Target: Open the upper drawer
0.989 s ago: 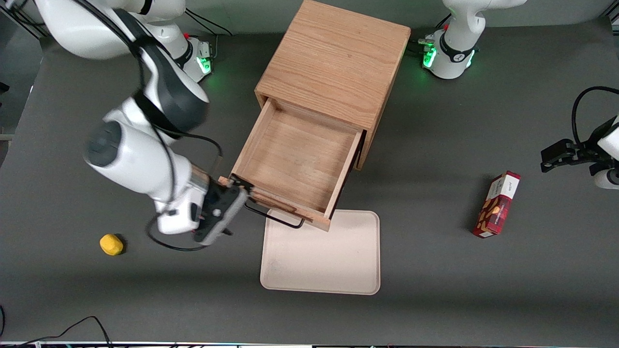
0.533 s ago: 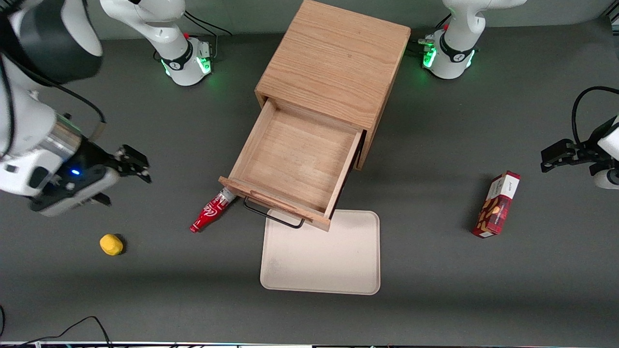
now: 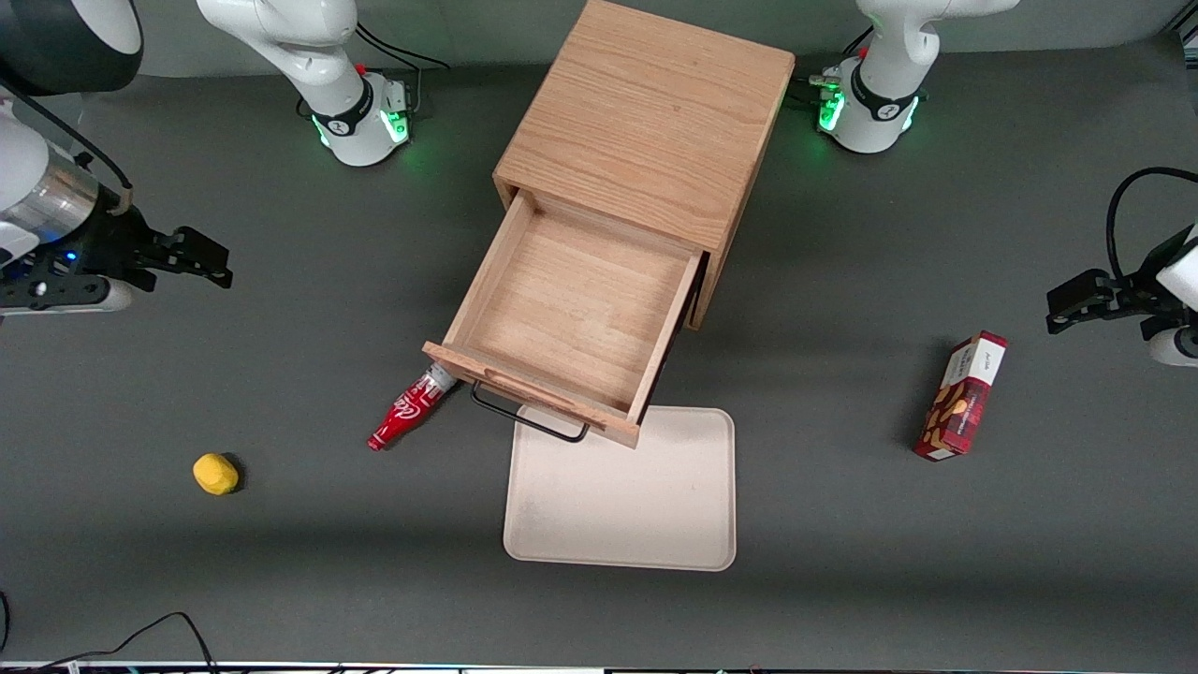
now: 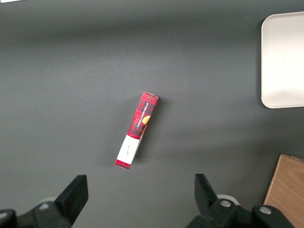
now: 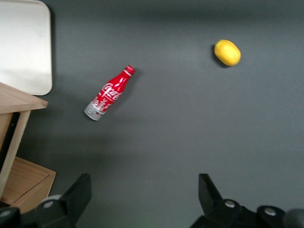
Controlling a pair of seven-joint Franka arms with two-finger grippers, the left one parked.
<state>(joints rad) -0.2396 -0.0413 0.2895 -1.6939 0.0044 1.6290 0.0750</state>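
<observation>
The upper drawer (image 3: 571, 318) of the oak cabinet (image 3: 646, 122) stands pulled far out, its plain wood tray bare and its black wire handle (image 3: 529, 419) over the edge of the white tray. My gripper (image 3: 201, 257) is open and empty, raised high and far off toward the working arm's end of the table, well away from the drawer. In the right wrist view its fingers (image 5: 78, 192) stand wide apart over bare grey table, with a corner of the drawer (image 5: 19, 142) showing.
A red cola bottle (image 3: 407, 412) lies on the table beside the drawer's front corner, also in the right wrist view (image 5: 109, 93). A yellow lemon (image 3: 215, 474) lies nearer the camera. A white tray (image 3: 622, 505) lies in front of the drawer. A red snack box (image 3: 964, 398) lies toward the parked arm's end.
My gripper has left the drawer's handle and drawn back and up toward the working arm's end of the table. The cola bottle it hid now shows. The drawer has stayed open.
</observation>
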